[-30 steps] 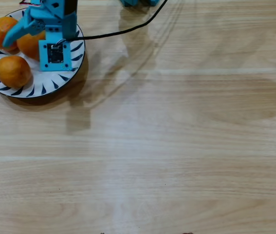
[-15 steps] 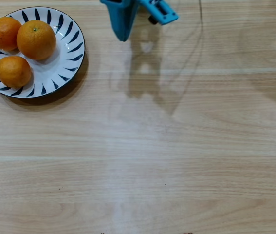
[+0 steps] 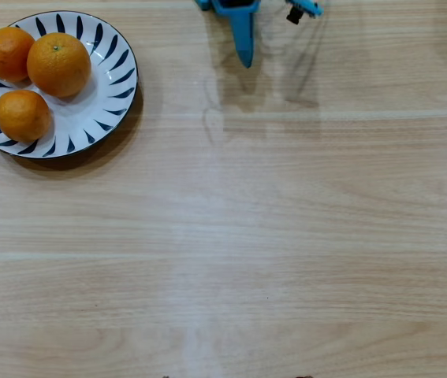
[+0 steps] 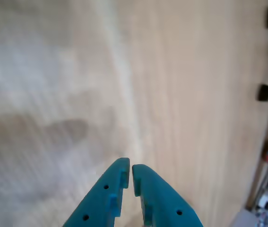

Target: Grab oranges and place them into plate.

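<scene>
Pale wood is filling nearly everything I'm seeing — a light-grained table running across the overhead view. I'm taking the plate as my landmark; it is sitting in the upper left corner of that view, its rim cut slightly by the left edge. All three oranges are lying on the plate: the largest orange is sitting nearest the plate's middle, a second orange is touching it on the left, and a third orange is lying below them, towards the plate's lower left rim.

The gripper is showing well to the right of the plate, at the top edge of the overhead view, over bare table and well apart from the fruit. In the wrist view I'm looking along the teal fingers — the gripper is pressed nearly together, only a thin slit showing between the tips, and it is holding nothing. That view is blurred.
</scene>
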Available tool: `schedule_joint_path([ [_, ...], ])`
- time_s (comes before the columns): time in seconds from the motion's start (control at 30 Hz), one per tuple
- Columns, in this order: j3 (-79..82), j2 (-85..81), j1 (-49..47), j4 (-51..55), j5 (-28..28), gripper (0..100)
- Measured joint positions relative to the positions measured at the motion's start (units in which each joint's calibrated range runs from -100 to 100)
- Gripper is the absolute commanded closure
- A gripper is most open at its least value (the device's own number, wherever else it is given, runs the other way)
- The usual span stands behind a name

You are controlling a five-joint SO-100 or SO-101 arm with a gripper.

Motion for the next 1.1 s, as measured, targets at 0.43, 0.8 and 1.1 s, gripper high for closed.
schedule_joint_path([
  [0.43,6.2,-1.02,-0.34,0.0,4.33,98],
  [0.8,6.2,-1.02,-0.34,0.0,4.33,98],
  [1.1,6.2,-1.02,-0.34,0.0,4.33,98],
])
